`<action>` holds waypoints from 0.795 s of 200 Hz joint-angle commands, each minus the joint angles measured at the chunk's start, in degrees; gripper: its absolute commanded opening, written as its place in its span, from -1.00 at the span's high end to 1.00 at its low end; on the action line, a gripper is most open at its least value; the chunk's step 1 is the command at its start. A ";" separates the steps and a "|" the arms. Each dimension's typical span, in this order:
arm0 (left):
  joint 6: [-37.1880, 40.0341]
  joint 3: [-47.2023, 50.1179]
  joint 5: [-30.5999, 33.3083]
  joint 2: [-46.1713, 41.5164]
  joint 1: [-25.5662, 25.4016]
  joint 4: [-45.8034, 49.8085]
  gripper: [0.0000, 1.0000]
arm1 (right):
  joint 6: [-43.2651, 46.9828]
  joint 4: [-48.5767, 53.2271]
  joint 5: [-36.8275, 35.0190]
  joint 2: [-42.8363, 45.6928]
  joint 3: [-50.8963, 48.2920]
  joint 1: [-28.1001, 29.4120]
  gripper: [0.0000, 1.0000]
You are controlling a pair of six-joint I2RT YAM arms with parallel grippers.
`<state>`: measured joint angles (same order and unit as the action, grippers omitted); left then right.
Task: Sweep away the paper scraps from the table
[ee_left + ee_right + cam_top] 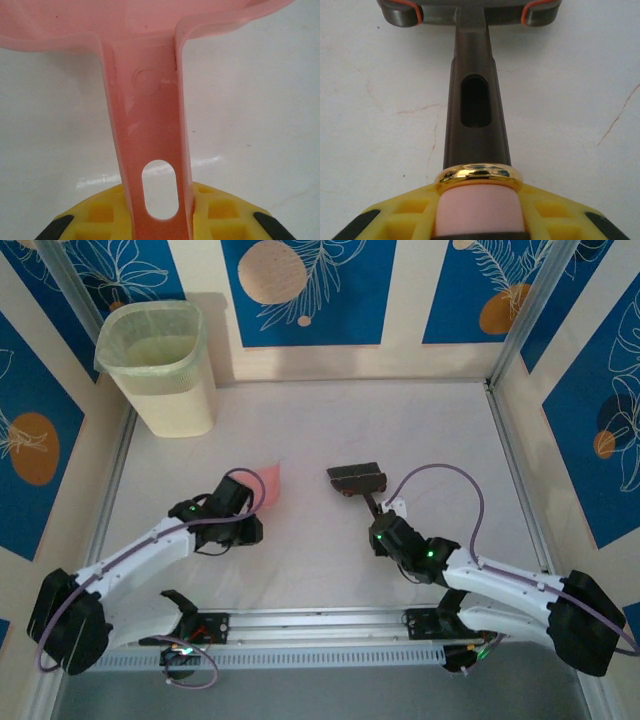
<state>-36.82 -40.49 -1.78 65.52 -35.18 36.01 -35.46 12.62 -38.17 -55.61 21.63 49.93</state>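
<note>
my left claw [160,225] is clamping the pink dustpan [150,115] by its handle; my right claw [480,215] is gripping the dark brush [475,145] by its handle, above the table [570,100].

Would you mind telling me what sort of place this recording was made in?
Probably a staged robot test cell: a pale pinkish-white table with aluminium rail edges, beige-and-blue leaf-patterned wall panels around it, and a lined cream plastic wastebasket.
</note>
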 commanded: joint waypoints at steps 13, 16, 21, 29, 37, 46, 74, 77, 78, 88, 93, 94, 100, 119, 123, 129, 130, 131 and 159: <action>2.48 -0.12 2.99 5.70 -1.60 -2.18 1.00 | 0.32 -2.96 -2.00 -3.15 3.15 1.04 1.00; 2.59 -0.26 3.07 6.37 -1.77 -2.17 1.00 | 0.45 -2.87 -1.99 -3.40 3.31 1.11 1.00; 2.90 -0.76 3.25 7.46 -1.99 -2.09 1.00 | 0.50 -2.92 -1.92 -3.97 3.48 1.11 1.00; 3.20 -1.44 3.66 9.12 -2.34 -2.08 1.00 | 0.65 -3.18 -1.69 -4.71 3.61 1.20 1.00; 3.48 -2.07 4.01 10.99 -2.68 -2.31 1.00 | 0.86 -3.53 -1.21 -5.47 3.82 1.15 1.00; 3.59 -2.67 4.02 12.63 -2.81 -2.86 1.00 | 1.04 -4.06 -0.41 -6.37 3.94 1.19 1.00; 3.31 -4.04 2.97 17.09 -2.88 -6.53 1.00 | 1.17 -4.01 1.20 -10.95 5.62 0.82 1.00; 3.44 -4.52 2.93 17.81 -2.92 -6.56 1.00 | 1.17 -3.99 1.44 -11.57 5.81 0.80 0.99; 3.47 -4.69 2.88 18.03 -2.90 -6.56 1.00 | 1.14 -3.95 1.48 -11.73 5.89 0.79 0.99; 3.70 -5.89 2.75 20.04 -2.93 -6.74 1.00 | 1.27 -3.87 2.02 -13.63 6.63 0.69 0.98; 3.79 -6.35 2.75 20.94 -2.89 -6.98 1.00 | 1.23 -3.76 2.36 -14.64 7.02 0.56 0.98; 3.78 -6.40 2.75 21.13 -2.88 -7.03 1.00 | 1.21 -3.71 2.47 -14.80 7.11 0.54 0.97; 3.93 -7.00 2.73 22.13 -2.88 -7.17 1.00 | 1.11 -3.45 2.85 -16.16 7.71 0.46 0.96; 4.29 -9.22 3.58 25.11 -2.88 -6.72 0.97 | -0.08 -1.31 3.53 -20.44 9.98 -0.11 0.94; 4.38 -9.75 3.75 25.68 -2.94 -6.61 0.97 | -0.26 -0.86 3.76 -21.26 10.42 -0.23 0.93; 4.53 -10.39 3.79 26.48 -2.88 -6.63 0.94 | -0.29 -0.36 4.41 -22.49 11.10 -0.48 0.91; 4.54 -10.44 3.75 26.58 -2.92 -6.64 0.94 | -0.30 -0.34 4.50 -22.68 11.17 -0.55 0.91; 4.51 -10.51 3.73 26.67 -2.90 -6.69 0.93 | -0.30 -0.33 4.64 -22.86 11.30 -0.59 0.90; 4.65 -12.94 2.45 29.49 -2.88 -7.38 0.79 | -0.75 1.36 6.15 -26.26 13.56 -0.89 0.65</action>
<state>-33.87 -51.29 2.02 92.31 -37.43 28.71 -35.05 11.40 -34.68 -79.83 33.04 49.34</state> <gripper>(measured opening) 0.224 0.306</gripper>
